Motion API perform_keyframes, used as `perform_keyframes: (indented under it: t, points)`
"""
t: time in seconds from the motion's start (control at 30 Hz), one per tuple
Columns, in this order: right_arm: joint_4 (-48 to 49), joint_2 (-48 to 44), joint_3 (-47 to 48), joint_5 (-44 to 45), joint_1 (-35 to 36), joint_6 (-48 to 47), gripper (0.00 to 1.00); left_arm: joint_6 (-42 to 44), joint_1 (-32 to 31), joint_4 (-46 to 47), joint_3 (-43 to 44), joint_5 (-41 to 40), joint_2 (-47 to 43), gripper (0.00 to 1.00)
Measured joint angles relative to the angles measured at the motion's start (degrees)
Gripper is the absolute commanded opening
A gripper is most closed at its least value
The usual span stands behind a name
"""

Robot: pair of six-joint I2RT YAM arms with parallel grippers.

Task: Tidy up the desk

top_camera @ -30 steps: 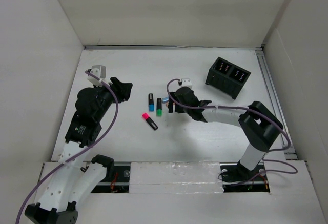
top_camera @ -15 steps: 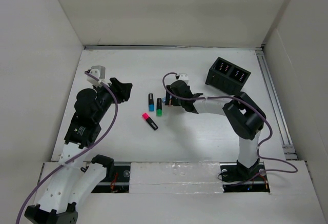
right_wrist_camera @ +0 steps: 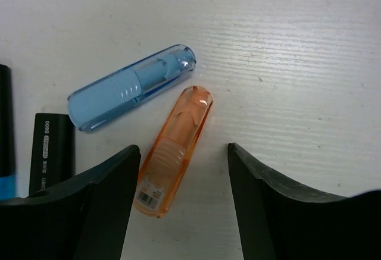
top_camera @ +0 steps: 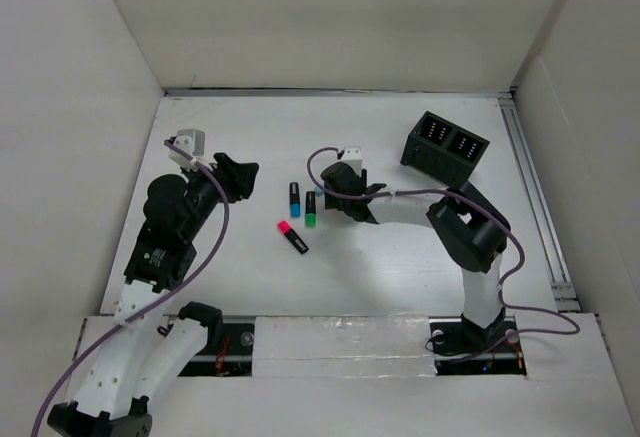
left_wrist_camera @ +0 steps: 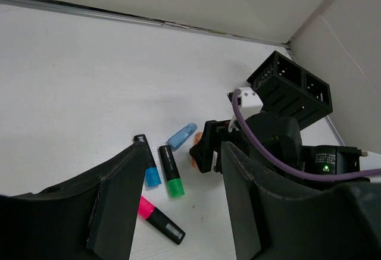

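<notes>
The desk (top_camera: 400, 267) is the big flat white table top with white walls around it. It is hard and smooth, and you do not lift it. You tidy the small things that lie in its middle.

The small orange see-through plastic tube (right_wrist_camera: 175, 144) lies flat on the desk. It looks light, stiff and a bit slippery, and because it is round it may roll or slide away if you pinch it near an end. Take it by its long sides, at the middle. The right gripper (right_wrist_camera: 183, 148) is low over it, with one finger on each side. The fingers are apart and do not touch it yet.

Just beside it lies a small blue see-through plastic tube (right_wrist_camera: 128, 90), close but not touching. Try not to bump it.

To the left lie three short black markers: one with a blue cap (top_camera: 295, 198), one with a green cap (top_camera: 311, 208) and one with a pink cap (top_camera: 292, 237). They look light and hard too.

The left gripper (left_wrist_camera: 183, 171) hangs off to the left, with its fingers apart and nothing between them.

The black plastic box with little cells (top_camera: 445, 150) stands at the far right, well apart from the markers. Its cells are too dark to tell what is in them. I think the small things should go there.
</notes>
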Motion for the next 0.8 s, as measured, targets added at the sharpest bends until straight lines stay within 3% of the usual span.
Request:
perform_keyframes:
  t: [0.1,0.2,0.37,0.43,0.5,0.67,0.8]
  points:
    - [-0.15,-0.39,-0.81,1.64,0.52,-0.55,0.60,0.00,0.00,-0.02,-0.02,0.20,0.09,0.49]
    - [-0.76,-0.31,-0.68,2.25,0.48,-1.33,0.41,0.00,0.00,0.00,-0.02,0.24,0.11,0.49]
    - [-1.31,0.17,0.37,1.36,-0.09,-2.49,0.46,0.00,0.00,-0.02,-0.11,0.20,0.11,0.49]
    - [-1.86,0.59,1.20,0.81,-0.28,-2.95,0.28,0.00,0.00,-0.02,-0.11,0.20,0.09,0.49]
    - [-2.03,0.74,1.60,0.31,-0.55,-3.26,0.20,0.00,0.00,-0.02,-0.11,0.17,0.07,0.49]
    - [-2.25,-2.16,-0.74,-0.39,-1.73,-3.48,0.18,0.02,0.00,0.00,-0.13,0.17,0.07,0.49]
    - [-2.45,-8.90,-1.36,-3.19,-7.78,-4.00,0.16,0.02,0.00,-0.02,-0.13,0.26,0.11,0.49]
